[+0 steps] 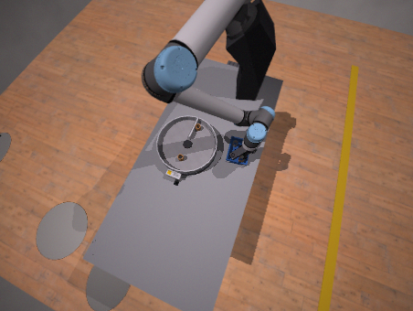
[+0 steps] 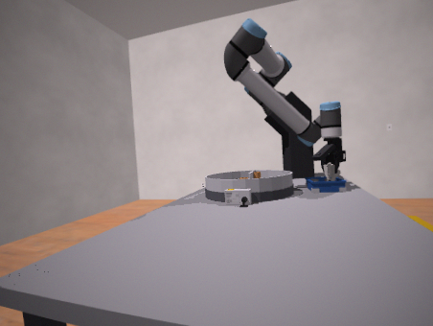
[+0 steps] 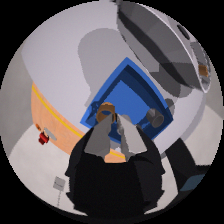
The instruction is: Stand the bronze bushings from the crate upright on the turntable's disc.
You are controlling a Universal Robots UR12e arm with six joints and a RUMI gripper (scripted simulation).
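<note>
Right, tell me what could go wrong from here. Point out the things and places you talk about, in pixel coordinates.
The bronze bushing [image 3: 105, 108] at the gripper's [image 1: 234, 155] [image 2: 330, 178] [image 3: 116, 120] fingertips might slip or tip during lifting; whether it is gripped is unclear. It also sits close to the crate's wall [image 1: 228, 150] [image 2: 326, 186] [image 3: 111, 75], which it could catch on. On the disc, the raised rim [image 1: 158, 145] [image 2: 249, 184] and two bushings [image 1: 198, 127] [image 1: 181, 157] could be bumped if the approach is too low.
</note>
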